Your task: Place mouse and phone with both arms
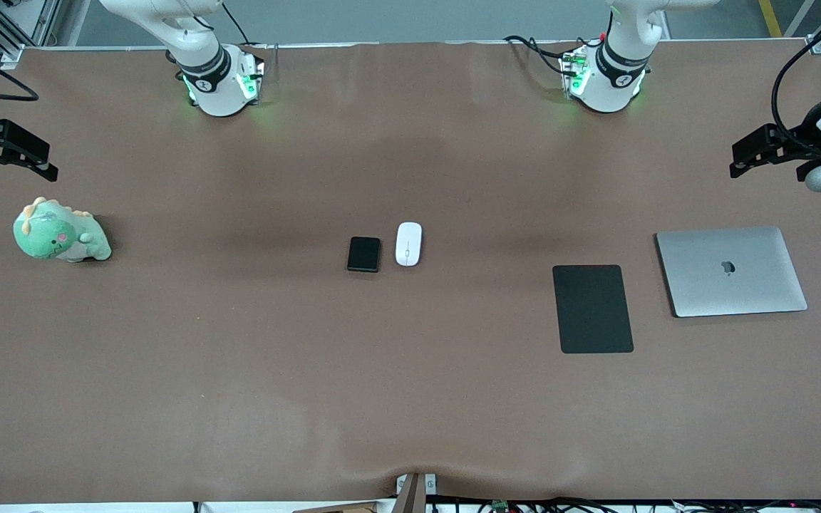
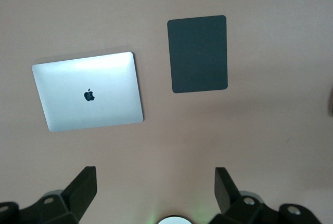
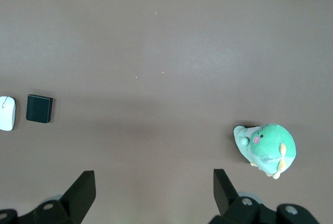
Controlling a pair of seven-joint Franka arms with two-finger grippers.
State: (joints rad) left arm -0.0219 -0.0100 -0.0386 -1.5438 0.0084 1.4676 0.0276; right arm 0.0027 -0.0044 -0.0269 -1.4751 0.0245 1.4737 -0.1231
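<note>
We have both arms pulled out to the ends of the bench [image 1: 410,399], which leaves the middle free and gives each wrist camera a high look down at its own end. Our left gripper [image 1: 745,162] hangs over the left arm's end, above the bare surface just up from the closed silver laptop [image 1: 731,271]; its jaws stand wide apart and hold nothing. Our right gripper [image 1: 43,167] hangs over the right arm's end, near the green plush dinosaur [image 1: 60,234], jaws likewise spread and empty.

The mouse [image 1: 408,244] and the phone [image 1: 364,254] lie side by side at the bench's centre, just apart, well away from either gripper. The mouse is a glossy white oval with a thin grey line along its middle; the phone is a small black slab with rounded corners, about the same size.

The black mouse pad [image 1: 592,308] lies flat beside the laptop, toward the centre. It is probably the mouse's destination, though we cannot confirm that. Nothing is grasped yet.
</note>
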